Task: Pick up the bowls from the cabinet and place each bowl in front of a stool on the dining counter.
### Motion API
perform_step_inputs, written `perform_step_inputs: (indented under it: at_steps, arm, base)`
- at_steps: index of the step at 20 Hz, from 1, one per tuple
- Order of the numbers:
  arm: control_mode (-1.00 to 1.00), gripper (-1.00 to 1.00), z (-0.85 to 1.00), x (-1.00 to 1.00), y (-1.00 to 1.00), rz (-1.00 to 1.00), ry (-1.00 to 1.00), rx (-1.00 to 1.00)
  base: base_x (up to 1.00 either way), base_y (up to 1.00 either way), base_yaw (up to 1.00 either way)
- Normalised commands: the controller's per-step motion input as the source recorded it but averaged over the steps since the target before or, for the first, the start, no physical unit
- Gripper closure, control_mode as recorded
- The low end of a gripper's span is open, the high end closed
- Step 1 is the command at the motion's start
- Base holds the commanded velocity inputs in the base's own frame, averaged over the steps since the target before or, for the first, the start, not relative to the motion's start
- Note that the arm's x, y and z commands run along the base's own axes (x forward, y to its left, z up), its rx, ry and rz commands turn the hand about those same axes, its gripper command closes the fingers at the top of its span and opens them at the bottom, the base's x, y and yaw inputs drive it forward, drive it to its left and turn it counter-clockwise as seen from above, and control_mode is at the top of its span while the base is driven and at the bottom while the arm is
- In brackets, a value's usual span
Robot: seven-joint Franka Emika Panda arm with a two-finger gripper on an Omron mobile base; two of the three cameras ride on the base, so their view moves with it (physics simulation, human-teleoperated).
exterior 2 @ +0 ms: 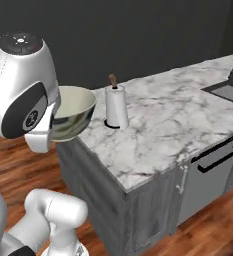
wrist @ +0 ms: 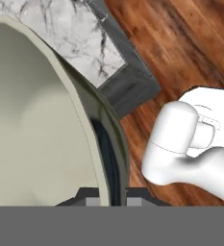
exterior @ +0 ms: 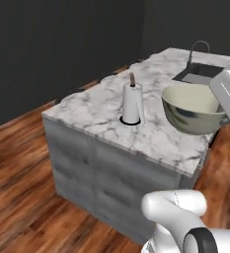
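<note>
Bowl: I see a round cream bowl [exterior: 193,108], glossy, darker outside, held above the table's near edge.
Tool: my tool [wrist: 106,199] pinches its rim.
Table: white grey-veined marble [exterior: 94,111], grey panelled base.
Beside: upright paper-towel roll [exterior: 132,103].

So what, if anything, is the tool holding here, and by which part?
The tool holds the cream bowl by its rim, one fingertip inside the wall and one outside.
</note>
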Motion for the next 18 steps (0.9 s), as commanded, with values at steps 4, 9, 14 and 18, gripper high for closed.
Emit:
perform_step_inputs:
  at_steps: [4, 9, 14, 18]
  arm:
    - [1.0, 1.0, 0.0, 0.0, 0.0, 0.0, 0.0, 0.0]
    - [1.0, 1.0, 0.0, 0.0, 0.0, 0.0, 0.0, 0.0]
    - [1.0, 1.0, 0.0, 0.0, 0.0, 0.0, 0.0, 0.0]
    - [1.0, 1.0, 0.0, 0.0, 0.0, 0.0, 0.0, 0.0]
  base:
    - [0.52, 1.0, -0.41]
    - [0.32, 1.0, -0.5]
    - [0.31, 0.97, -0.69]
    - [0.19, 0.76, -0.81]
